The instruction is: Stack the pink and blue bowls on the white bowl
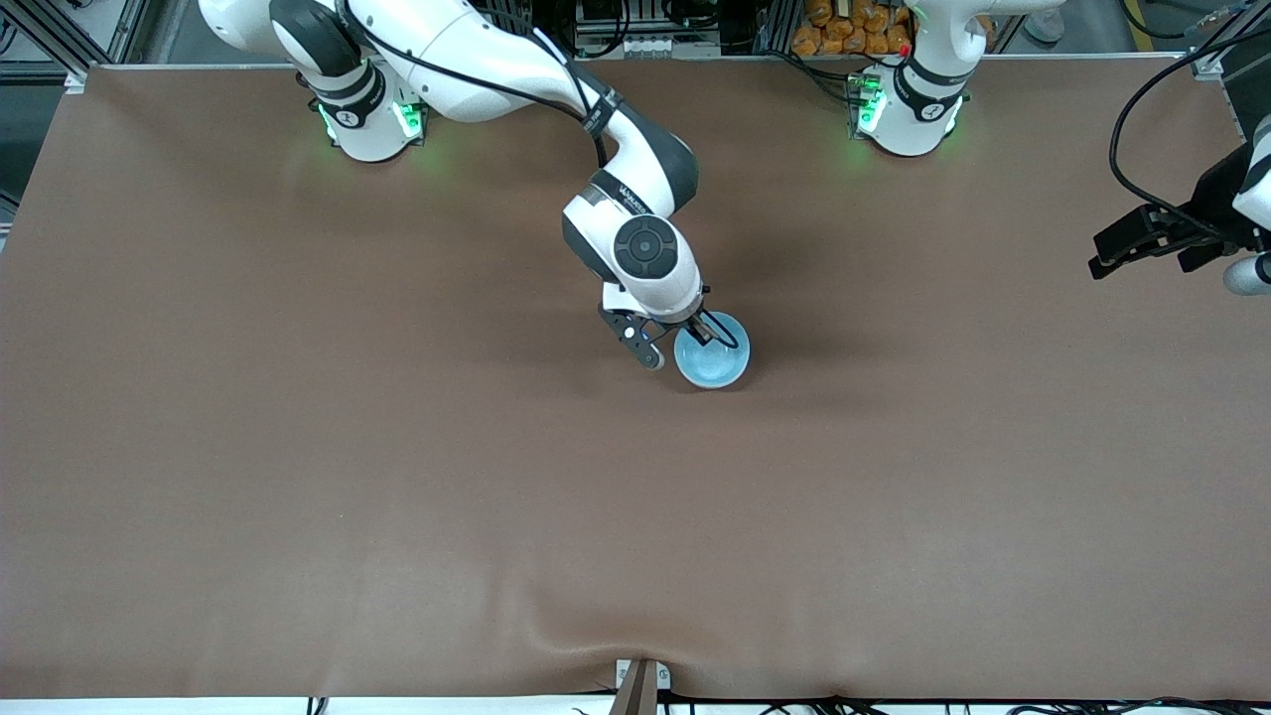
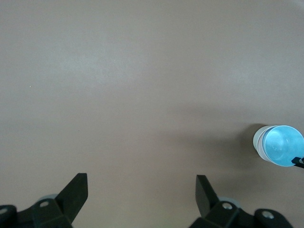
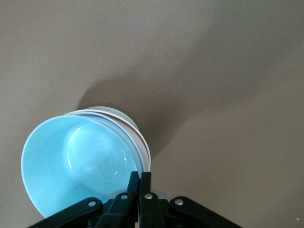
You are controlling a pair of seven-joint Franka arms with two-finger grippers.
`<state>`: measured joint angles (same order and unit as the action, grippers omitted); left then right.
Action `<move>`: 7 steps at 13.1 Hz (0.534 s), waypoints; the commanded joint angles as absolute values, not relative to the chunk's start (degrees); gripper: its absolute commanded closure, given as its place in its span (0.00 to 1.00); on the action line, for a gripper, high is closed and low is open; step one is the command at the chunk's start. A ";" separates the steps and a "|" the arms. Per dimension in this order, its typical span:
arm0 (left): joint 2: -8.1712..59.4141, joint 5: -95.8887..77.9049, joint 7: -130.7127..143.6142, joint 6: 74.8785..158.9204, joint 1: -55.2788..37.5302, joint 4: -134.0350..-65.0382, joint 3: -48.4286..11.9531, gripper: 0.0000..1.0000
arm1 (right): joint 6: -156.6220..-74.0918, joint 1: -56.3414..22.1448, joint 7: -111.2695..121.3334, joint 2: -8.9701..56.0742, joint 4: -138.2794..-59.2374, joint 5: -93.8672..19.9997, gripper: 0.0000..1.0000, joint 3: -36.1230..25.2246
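Observation:
The light blue bowl [image 1: 711,359] [image 3: 76,161] sits on top of a stack near the middle of the table. In the right wrist view a thin pink bowl rim [image 3: 138,137] and the white bowl [image 3: 116,112] show under it. My right gripper [image 1: 707,333] [image 3: 140,176] is shut on the blue bowl's rim, one finger inside and one outside. My left gripper [image 1: 1096,258] [image 2: 141,183] waits open and empty over the left arm's end of the table. Its wrist view shows the blue bowl [image 2: 283,146] some way off, with the white bowl's side [image 2: 258,140] below it.
A brown cloth [image 1: 298,447] covers the whole table, with a wrinkle [image 1: 586,636] near the front edge. A small metal bracket [image 1: 640,685] sits at the middle of that edge. Orange items [image 1: 854,30] lie off the table by the left arm's base.

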<state>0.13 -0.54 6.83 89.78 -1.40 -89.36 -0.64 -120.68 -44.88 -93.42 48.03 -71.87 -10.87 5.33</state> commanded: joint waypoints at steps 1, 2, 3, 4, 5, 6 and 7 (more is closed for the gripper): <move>-0.97 -0.17 6.06 89.56 -1.23 -90.26 -0.79 0.00 | -121.37 -45.88 -94.66 50.62 -70.93 -9.41 1.00 4.57; -0.88 -0.26 6.06 89.65 -1.23 -90.26 -0.79 0.00 | -122.51 -45.79 -94.66 50.71 -71.01 -9.32 1.00 4.57; -0.88 -0.26 6.06 89.65 -1.23 -90.26 -0.79 0.00 | -122.61 -45.36 -94.48 50.71 -70.93 -9.49 0.73 4.57; -0.97 -0.26 6.06 89.65 -1.23 -90.26 -0.70 0.00 | -122.52 -44.92 -94.40 50.63 -70.93 -9.49 0.34 4.57; -0.79 -0.26 6.06 89.65 -1.23 -90.26 -0.70 0.00 | -122.26 -44.83 -94.31 50.54 -70.84 -9.41 0.03 4.57; -0.70 -0.26 6.06 89.65 -1.23 -90.26 -0.70 0.00 | -121.99 -44.91 -93.87 50.19 -70.67 -8.97 0.00 4.40; -0.62 -0.26 6.06 89.74 -1.23 -90.26 -0.70 0.00 | -121.38 -44.74 -93.78 49.66 -70.49 -8.88 0.00 4.39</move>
<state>0.13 -0.54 6.83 89.78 -1.40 -89.47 -0.63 -122.22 -44.92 -93.42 49.91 -71.75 -9.95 4.34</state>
